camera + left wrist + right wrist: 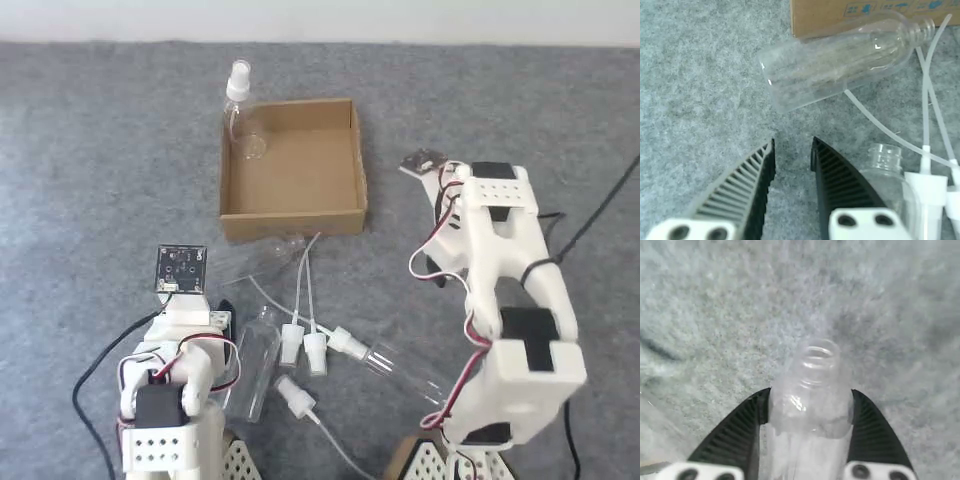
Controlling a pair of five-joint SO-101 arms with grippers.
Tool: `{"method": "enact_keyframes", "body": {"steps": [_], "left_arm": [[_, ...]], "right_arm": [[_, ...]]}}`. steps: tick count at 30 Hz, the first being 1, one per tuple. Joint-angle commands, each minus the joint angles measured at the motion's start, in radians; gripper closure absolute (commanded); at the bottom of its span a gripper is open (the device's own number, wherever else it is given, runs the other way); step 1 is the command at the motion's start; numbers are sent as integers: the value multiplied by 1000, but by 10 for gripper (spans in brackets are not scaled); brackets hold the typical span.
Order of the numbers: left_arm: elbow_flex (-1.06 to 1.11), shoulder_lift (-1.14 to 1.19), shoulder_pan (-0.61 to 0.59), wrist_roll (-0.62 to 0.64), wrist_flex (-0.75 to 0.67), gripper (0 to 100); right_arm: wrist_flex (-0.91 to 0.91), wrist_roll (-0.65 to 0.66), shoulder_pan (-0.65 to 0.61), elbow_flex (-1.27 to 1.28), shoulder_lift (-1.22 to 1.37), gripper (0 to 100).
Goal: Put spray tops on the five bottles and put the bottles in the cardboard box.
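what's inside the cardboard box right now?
One clear bottle with a white spray top, at the far left corner of the cardboard box. The rest of the visible floor is bare. The near wall hides a strip of floor behind it.

I see two white plastic arms, left arm (pixel 185 325) and right arm (pixel 510 260), each carrying black motor blocks and red, white and black cables. Fingers (pixel 840 185) are black, ribbed, screw-mounted.

Blue printed marks on the cardboard box (pixel 820 20) cannot be read.
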Motion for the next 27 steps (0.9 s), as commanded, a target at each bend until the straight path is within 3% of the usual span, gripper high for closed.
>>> {"method": "enact_keyframes", "body": {"steps": [1,13,27], "left_arm": [[-12,-14,-6,-8,-32,892],[-12,-14,-6,-8,-32,892],[-12,-14,-6,-8,-32,892]], "right_arm": [[39,3,-15,11,-143,886],[156,-112,-153,25,-369,886],[173,-404,-285,26,-630,882]]}}
